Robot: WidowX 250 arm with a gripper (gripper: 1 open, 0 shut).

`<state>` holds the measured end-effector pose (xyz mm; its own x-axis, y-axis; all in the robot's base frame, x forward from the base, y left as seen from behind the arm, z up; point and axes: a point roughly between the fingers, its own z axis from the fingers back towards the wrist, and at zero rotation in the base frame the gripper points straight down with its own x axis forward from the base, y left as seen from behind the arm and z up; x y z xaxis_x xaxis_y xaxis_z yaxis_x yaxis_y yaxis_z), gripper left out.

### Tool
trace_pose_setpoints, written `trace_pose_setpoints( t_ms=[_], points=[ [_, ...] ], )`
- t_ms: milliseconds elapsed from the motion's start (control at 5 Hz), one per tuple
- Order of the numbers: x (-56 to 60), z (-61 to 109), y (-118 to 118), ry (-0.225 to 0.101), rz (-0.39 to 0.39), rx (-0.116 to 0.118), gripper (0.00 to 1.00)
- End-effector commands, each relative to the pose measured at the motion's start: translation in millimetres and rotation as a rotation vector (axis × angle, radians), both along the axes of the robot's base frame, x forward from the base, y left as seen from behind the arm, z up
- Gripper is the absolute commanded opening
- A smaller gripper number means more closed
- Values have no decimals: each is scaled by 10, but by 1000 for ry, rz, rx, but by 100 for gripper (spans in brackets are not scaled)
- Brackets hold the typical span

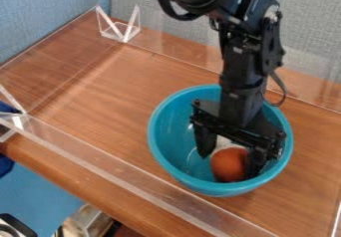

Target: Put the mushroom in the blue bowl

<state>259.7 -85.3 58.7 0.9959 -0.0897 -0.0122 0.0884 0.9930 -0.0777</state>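
Wooden table (94, 72) — blue bowl (170, 141) | mushroom (230, 163) inside bowl | gripper (240, 146) spread wide — holding nothing

I'm working in what looks like a robotics lab: a wooden counter (94, 77) fenced by clear acrylic walls (100, 149), a blue fabric partition (47, 12) behind, and a black robot arm (246, 52).

The glossy orange-brown mushroom (230, 164) lay inside the deep teal-blue bowl (170, 131), on its bottom.
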Motion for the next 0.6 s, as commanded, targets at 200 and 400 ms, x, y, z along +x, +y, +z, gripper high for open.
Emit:
trace_pose_setpoints(
  t_ms=[200, 400],
  points=[
    [70, 268, 43, -82, 25, -25, 100],
    [97, 469, 74, -118, 45, -26, 100]
  ],
)
